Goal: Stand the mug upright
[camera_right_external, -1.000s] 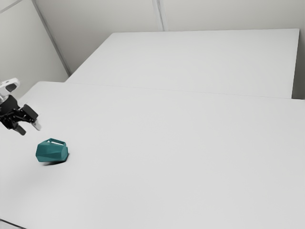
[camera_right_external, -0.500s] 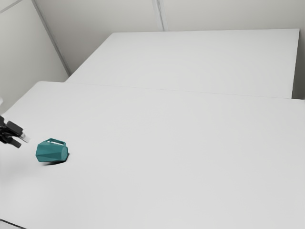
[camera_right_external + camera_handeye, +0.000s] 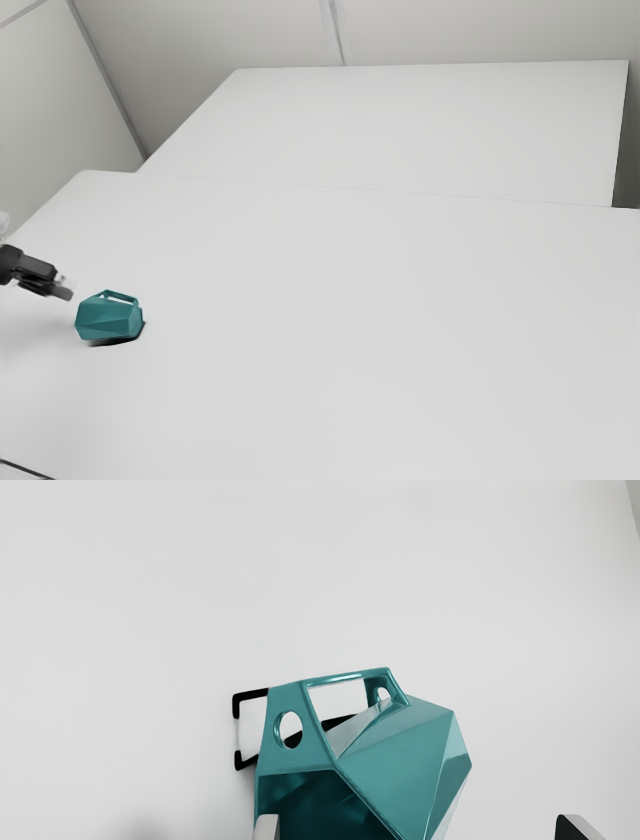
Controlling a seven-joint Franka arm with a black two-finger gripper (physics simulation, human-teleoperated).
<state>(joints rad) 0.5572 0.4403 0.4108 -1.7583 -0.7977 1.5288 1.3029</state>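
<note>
The mug [image 3: 109,320] lies on its side on the table [image 3: 330,320], near the gripper [image 3: 67,288], at its four o'clock in the exterior view. The gripper's fingers [image 3: 266,828] stand wide apart. The wrist view shows the mug's dark hollow and its handle's round holes; the exterior view shows a dark line at seven o'clock.

Teal faceted mug [image 3: 108,318] on its side on the white table [image 3: 350,330], handle uppermost.
</note>
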